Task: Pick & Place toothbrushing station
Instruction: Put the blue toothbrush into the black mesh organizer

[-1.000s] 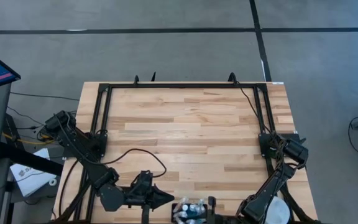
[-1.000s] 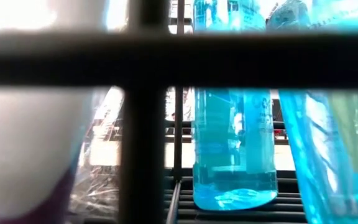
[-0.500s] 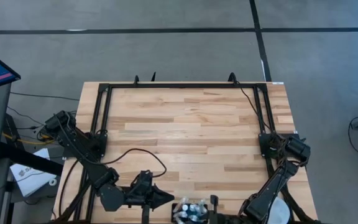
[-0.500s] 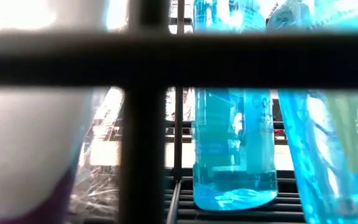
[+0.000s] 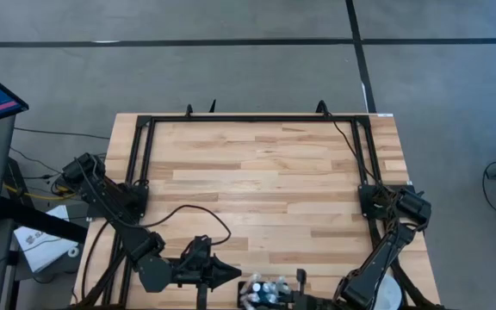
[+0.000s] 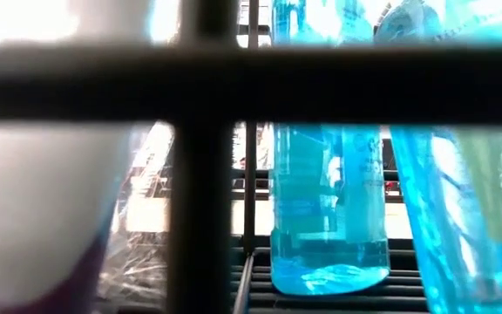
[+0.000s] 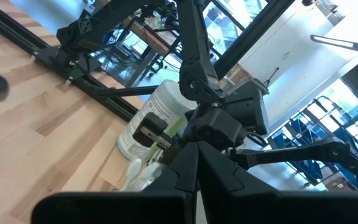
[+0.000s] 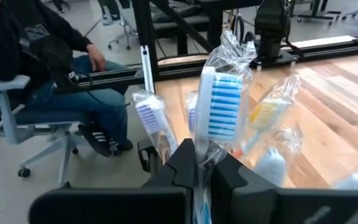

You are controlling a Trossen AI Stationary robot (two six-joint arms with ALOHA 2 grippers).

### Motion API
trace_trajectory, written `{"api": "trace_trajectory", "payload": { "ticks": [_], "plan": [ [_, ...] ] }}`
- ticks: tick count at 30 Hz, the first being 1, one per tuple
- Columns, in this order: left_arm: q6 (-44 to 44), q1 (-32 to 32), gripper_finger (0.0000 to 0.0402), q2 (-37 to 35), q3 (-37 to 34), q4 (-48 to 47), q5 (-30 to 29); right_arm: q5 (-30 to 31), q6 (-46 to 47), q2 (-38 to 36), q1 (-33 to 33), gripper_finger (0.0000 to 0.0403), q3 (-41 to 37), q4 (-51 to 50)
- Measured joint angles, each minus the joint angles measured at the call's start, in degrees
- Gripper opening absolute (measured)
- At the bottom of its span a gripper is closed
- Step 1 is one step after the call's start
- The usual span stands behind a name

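The toothbrushing station [image 5: 269, 297], a low black holder, stands at the table's near edge, cut off by the picture. It holds several plastic-wrapped toothbrushes, a purple one [image 8: 151, 115] and a yellow one [image 8: 266, 115] among them, and a blue bottle [image 6: 329, 218]. Its black bars [image 6: 199, 174] fill the low view. My right gripper [image 8: 201, 163] is at the station's right side [image 5: 300, 278], shut on a wrapped blue-bristled toothbrush [image 8: 219, 106]. My left gripper [image 5: 231, 274] is shut and empty just left of the station, and its fingers show in the left wrist view [image 7: 194, 158]. My right gripper pinches the wrapped toothbrush's handle [image 8: 202, 152], just below the head, between its two fingers. It comes about level from the table's right side. The blue-bristled head, in its clear wrap, stands out past the fingertips. The handle's lower end is hidden by the fingers.
A white round container [image 5: 387, 294] stands at the near right corner and also shows in the left wrist view [image 7: 157, 109]. A black frame [image 5: 252, 118] runs along the table's far and side edges. A person [image 8: 55, 68] sits on a chair beyond the table's left side.
My right gripper has closed on the toothbrush and risen a little. My left gripper has kept still.
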Motion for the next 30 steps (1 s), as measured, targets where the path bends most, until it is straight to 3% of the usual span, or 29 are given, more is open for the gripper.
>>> {"api": "trace_trajectory", "payload": {
  "ticks": [12, 30],
  "plan": [
    [-0.1, 0.0, 0.0002, 0.0, 0.0, 0.2, 0.0, 2.5, 0.0, 0.1, 0.7, 0.0008, -4.8, 9.6],
    [-0.2, 0.0, 0.0002, 0.0, 0.0, 1.0, -0.2, 3.0, 0.4, 0.2, 0.7, 0.0011, -8.6, 13.6]
  ]
}}
